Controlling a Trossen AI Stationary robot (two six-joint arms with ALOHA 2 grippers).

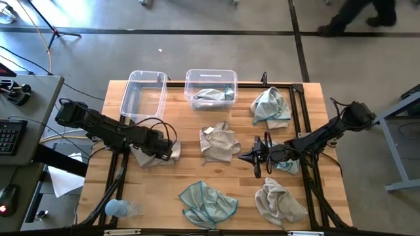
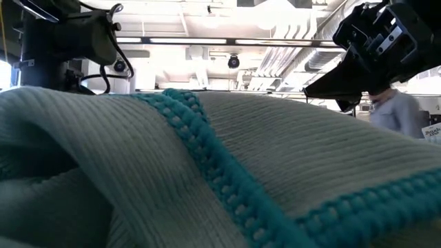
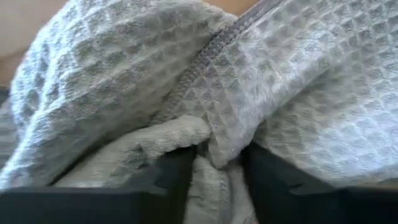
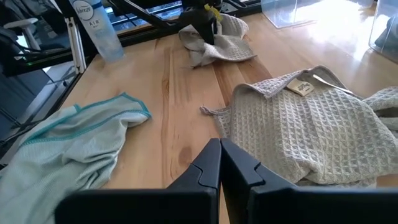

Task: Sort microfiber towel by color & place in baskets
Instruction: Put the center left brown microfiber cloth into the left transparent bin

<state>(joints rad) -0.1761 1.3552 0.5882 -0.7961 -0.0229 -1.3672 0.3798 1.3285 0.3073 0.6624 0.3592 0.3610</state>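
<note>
Two dark fingers point(image 3: 168, 186) of my left gripper point(image 1: 167, 149) pinch a fold of a beige-grey towel point(image 3: 205, 93) between them, closed narrow on the cloth. This towel lies bunched directly under and ahead of that gripper, on the wooden table point(image 1: 170, 190). Its weave is a raised waffle grid, soft and thick, with a flat stitched hem running across it.

Beyond my left gripper stand two clear plastic baskets with rounded corners: the nearer basket point(image 1: 144, 95) shows only wood through its floor, and the other basket point(image 1: 210, 85) holds a pale teal towel point(image 1: 213, 96).

My right gripper point(image 1: 257, 156) rests low over the table with its fingers pressed fully together, holding nothing. Just beside its tips lies another beige waffle towel point(image 4: 311, 124) with a small label; on its other side a thin teal-edged towel point(image 4: 74, 146) lies crumpled.
</note>
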